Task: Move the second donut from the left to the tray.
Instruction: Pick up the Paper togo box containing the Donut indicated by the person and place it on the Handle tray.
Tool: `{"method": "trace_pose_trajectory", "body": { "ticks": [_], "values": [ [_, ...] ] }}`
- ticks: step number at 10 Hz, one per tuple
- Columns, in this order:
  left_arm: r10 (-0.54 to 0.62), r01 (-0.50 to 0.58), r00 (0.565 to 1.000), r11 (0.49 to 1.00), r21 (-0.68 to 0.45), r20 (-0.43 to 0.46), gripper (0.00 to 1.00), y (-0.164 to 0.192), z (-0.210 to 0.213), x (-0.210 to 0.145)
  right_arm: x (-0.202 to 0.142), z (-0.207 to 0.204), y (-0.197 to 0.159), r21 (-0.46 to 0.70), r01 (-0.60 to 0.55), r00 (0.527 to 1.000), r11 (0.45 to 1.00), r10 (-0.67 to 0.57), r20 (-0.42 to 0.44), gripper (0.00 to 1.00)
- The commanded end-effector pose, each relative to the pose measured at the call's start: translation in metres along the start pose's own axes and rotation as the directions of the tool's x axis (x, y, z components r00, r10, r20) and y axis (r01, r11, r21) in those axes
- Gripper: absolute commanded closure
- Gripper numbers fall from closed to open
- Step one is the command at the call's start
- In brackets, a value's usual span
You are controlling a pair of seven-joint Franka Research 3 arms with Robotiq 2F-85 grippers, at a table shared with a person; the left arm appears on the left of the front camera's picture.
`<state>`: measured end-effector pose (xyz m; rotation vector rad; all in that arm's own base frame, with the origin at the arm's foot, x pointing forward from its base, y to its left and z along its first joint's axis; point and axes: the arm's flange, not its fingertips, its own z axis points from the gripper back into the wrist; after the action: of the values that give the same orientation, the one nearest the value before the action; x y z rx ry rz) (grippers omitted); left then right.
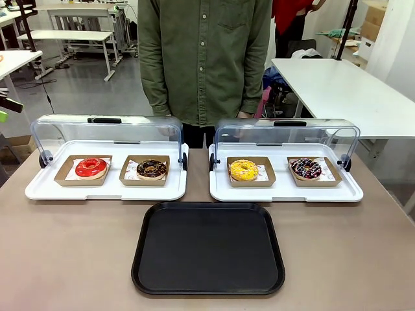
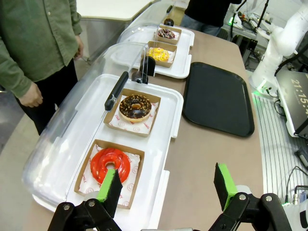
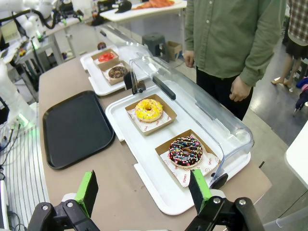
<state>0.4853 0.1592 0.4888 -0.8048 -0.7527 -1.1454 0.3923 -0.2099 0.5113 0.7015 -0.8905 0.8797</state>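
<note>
The second donut from the left (image 1: 151,169) (image 2: 135,107) (image 3: 117,72) is dark chocolate with orange-brown crumbs, lying in a brown cardboard box on the left white display tray (image 1: 39,190). The black tray (image 1: 208,249) (image 2: 219,97) (image 3: 77,127) lies bare in front of both display trays. In the left wrist view my left gripper (image 2: 168,190) is open, hovering near the table's left end, above the red donut (image 2: 110,164) and short of the chocolate one. My right gripper (image 3: 144,190) is open too, over the table's right end near the sprinkled donut (image 3: 186,151).
The right display tray (image 1: 350,193) carries a yellow donut (image 1: 243,170) and the sprinkled donut (image 1: 306,169). Both clear lids (image 1: 107,129) stand raised at the back. A person in a green shirt (image 1: 204,58) stands at the far side, hands down.
</note>
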Motion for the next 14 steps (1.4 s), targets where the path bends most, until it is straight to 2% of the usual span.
{"method": "trace_pose_trajectory", "body": {
  "ticks": [1, 14],
  "values": [
    [0.008, -0.008, 1.000, 1.000, 0.000, 0.001, 0.00, -0.0004, -0.0002, 0.0014, 0.0020, -0.0021, 0.0029, -0.001, -0.008, 1.000, 1.000, 0.008, 0.025, 0.00],
    [0.008, -0.008, 1.000, 1.000, 0.000, 0.001, 0.00, -0.0004, -0.0002, 0.0014, 0.0020, -0.0021, 0.0029, -0.001, -0.008, 1.000, 1.000, 0.008, 0.025, 0.00]
  ]
}}
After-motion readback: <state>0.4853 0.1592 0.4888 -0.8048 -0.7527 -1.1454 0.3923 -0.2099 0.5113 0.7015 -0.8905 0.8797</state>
